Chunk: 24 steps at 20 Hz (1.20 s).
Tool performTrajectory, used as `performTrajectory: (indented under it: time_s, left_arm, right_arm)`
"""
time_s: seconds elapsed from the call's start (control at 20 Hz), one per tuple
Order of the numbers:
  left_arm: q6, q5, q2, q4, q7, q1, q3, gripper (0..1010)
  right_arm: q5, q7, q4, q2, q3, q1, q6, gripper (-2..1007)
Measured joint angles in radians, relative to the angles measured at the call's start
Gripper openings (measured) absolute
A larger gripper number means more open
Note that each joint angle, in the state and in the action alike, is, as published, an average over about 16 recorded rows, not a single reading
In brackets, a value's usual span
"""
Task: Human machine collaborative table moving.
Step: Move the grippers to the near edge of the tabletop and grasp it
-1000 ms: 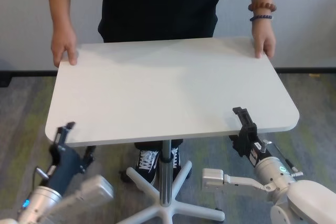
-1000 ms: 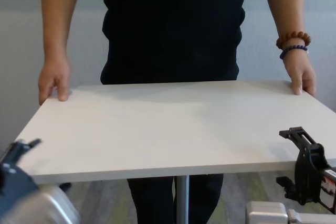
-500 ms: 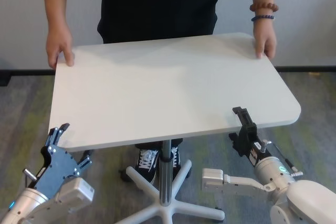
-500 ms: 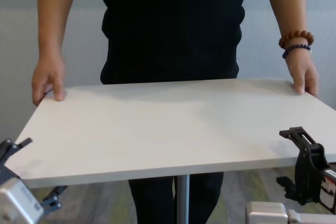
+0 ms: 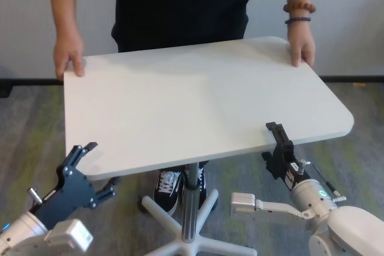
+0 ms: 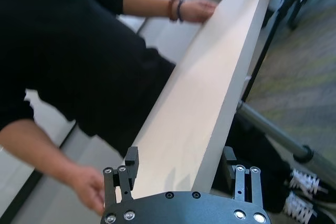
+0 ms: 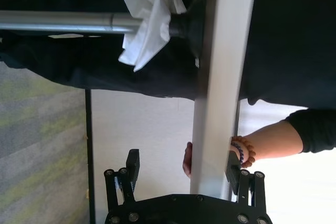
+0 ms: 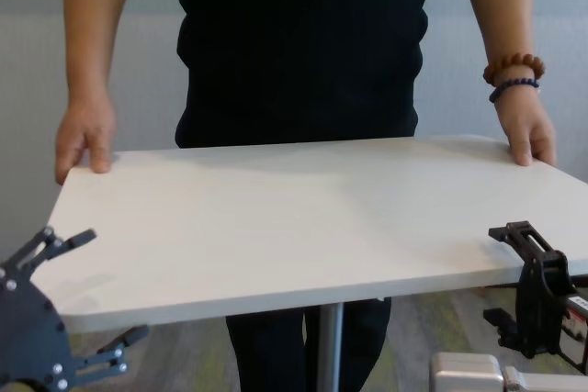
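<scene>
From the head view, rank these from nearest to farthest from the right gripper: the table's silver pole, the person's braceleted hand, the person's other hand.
1. Slim silver metal pole: under the white table top, just toward the robot's left of the right gripper.
2. Person's hand with the bead bracelets: far right corner.
3. Person's bare-wristed hand: far left corner, diagonally across.

The human (image 5: 180,4) is cut off above the chest (face unseen).
</scene>
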Motion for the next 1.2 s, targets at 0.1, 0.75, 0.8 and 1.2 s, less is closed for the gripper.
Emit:
performTrajectory:
  time_s: [0.1, 0.75, 0.8, 1.2]
  left_arm:
    - [-0.008, 0.021, 0.013, -0.011, -0.009, -0.003, 0.002, 1001]
    - [0.185, 0.327, 0.022, -0.033, 0.005, 0.005, 0.047, 1000]
    - [0.198, 0.346, 0.021, -0.032, 0.004, 0.007, 0.049, 1000]
    - [0.272, 0.408, 0.027, -0.058, -0.016, 0.041, 0.043, 1000]
  right_arm:
    - [0.000, 0.000, 0.000, 0.000, 0.000, 0.000, 0.000, 1006]
    - [0.000, 0.000, 0.000, 0.001, 0.000, 0.000, 0.001, 1006]
    - [0.000, 0.000, 0.000, 0.001, 0.000, 0.000, 0.001, 1006]
    - [0.000, 0.000, 0.000, 0.001, 0.000, 0.000, 0.001, 1006]
